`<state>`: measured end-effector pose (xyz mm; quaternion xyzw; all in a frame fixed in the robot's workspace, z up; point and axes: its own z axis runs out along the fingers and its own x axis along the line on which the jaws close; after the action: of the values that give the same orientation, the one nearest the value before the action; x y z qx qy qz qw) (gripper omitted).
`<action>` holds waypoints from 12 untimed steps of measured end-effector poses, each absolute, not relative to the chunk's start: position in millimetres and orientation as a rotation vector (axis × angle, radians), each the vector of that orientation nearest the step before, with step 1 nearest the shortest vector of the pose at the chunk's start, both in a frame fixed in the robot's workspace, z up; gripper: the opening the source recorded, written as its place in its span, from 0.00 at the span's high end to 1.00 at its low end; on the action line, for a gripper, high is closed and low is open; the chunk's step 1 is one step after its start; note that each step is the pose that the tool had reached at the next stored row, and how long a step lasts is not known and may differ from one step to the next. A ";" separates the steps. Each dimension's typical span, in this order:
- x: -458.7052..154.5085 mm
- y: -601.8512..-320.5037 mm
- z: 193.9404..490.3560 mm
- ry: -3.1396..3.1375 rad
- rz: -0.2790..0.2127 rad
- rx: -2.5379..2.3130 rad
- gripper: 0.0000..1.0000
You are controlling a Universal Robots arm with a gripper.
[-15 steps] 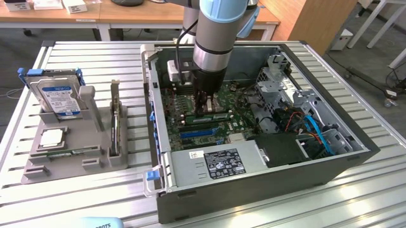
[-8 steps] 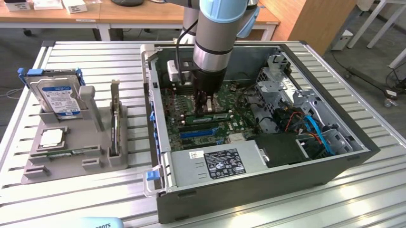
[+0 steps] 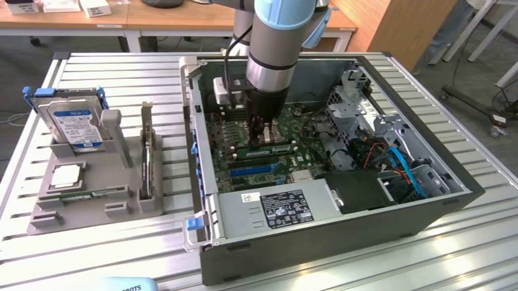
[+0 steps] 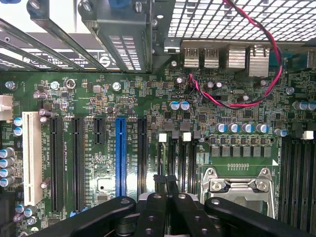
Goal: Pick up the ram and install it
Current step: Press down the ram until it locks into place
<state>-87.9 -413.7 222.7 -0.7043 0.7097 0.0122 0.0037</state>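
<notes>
Closed tight, the black gripper has its fingertips pressed together with nothing visible between them. They sit right over the memory slots of the green motherboard, beside the processor socket. In the exterior view the arm reaches down into the open computer case. Its tips are at the ram, a green stick lying along a slot; whether they touch it I cannot tell. Farther off, at the exterior view's left, a grey tray holds a hard drive and a processor chip.
</notes>
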 end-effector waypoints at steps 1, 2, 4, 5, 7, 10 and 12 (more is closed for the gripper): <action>-87.9 -413.7 222.6 2.225 0.038 -2.208 0.90; -87.9 -413.7 222.5 2.225 0.038 -2.208 0.90; -87.9 -413.8 222.2 2.225 0.038 -2.208 0.90; -87.9 -413.7 222.2 2.225 0.038 -2.208 0.90; -87.9 -413.7 222.1 2.224 0.038 -2.208 0.90; -87.9 -413.7 222.1 2.225 0.038 -2.208 0.90; -87.9 -413.7 222.1 2.224 0.038 -2.207 0.90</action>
<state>-87.9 -413.7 222.1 -0.7043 0.7098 0.0122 0.0037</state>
